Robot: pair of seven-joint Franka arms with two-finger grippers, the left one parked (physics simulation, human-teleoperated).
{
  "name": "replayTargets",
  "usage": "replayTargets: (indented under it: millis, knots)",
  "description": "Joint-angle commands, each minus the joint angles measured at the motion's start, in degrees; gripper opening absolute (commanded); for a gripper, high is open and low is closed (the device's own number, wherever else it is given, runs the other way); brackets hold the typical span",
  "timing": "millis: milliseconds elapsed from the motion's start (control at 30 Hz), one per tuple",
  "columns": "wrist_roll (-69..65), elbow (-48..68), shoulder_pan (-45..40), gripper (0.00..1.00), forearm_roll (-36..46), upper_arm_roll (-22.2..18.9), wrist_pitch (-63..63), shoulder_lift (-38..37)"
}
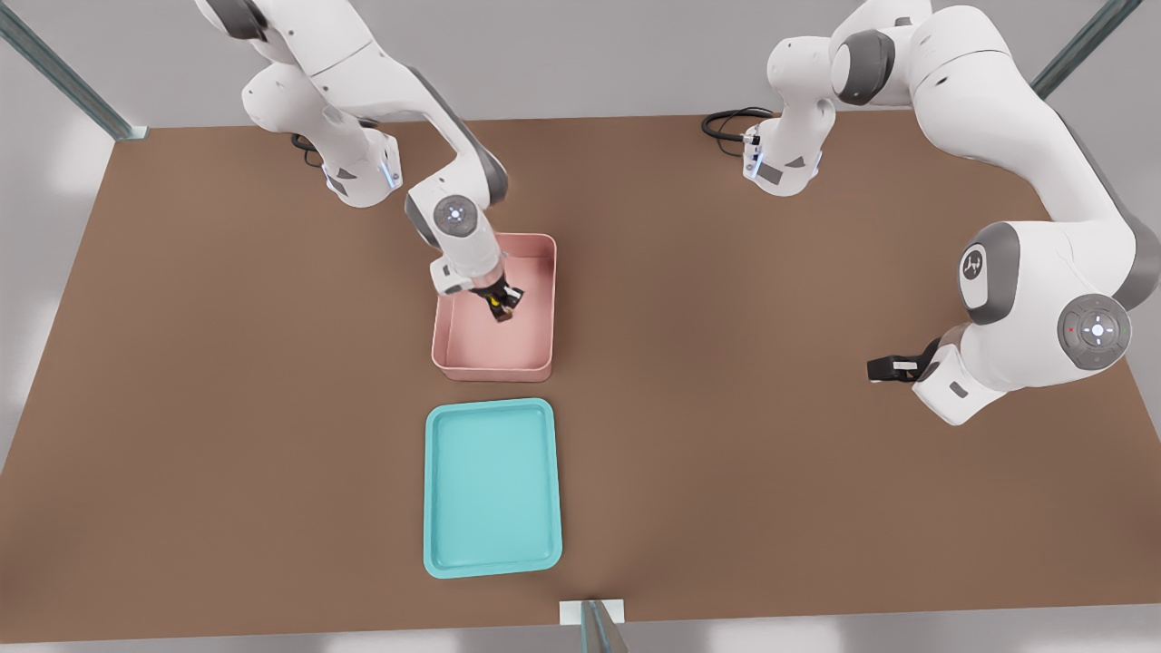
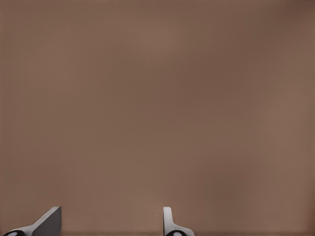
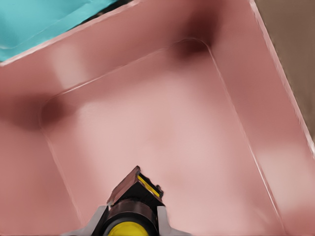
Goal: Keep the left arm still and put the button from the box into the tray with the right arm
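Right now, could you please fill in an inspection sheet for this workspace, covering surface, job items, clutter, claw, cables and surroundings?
Surface: brown tabletop, flat and matte.
Box: pink bin near the table's middle, upright.
Button: yellow cap on a dark base, between the claw's fingers, above the box floor.
Tray: teal tray holds nothing, just in front of the box in the front view, apart from it.
Clutter: nothing seen.
Claw: right arm's claw inside the box, shut on the button.
Cables: black loop by the arm base at the front view's right.
Surroundings: grey walls, metal frame posts at the corners.
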Motion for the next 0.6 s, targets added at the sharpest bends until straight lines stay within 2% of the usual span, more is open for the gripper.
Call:
replayTargets:
  millis: [0, 67, 133, 367, 567]
  knots:
    - [2.53, 1.19, -0.23, 0.36, -0.50, -1.53, -5.15, -2.23]
    - [2.44, 7.51, -0.23, 0.36, -2.52, -4.78, -12.00, -2.67]
    - [2.35, 14.55, -2.51, 0.36, -3.93, -5.75, -16.84, -1.53]
    - [1.21, 45.31, -11.83, 0.37, -4.37, -5.84, -27.39, 17.02]
    - [2.53, 64.29, -12.62, 0.37, -1.65, -4.43, -28.54, 32.84]
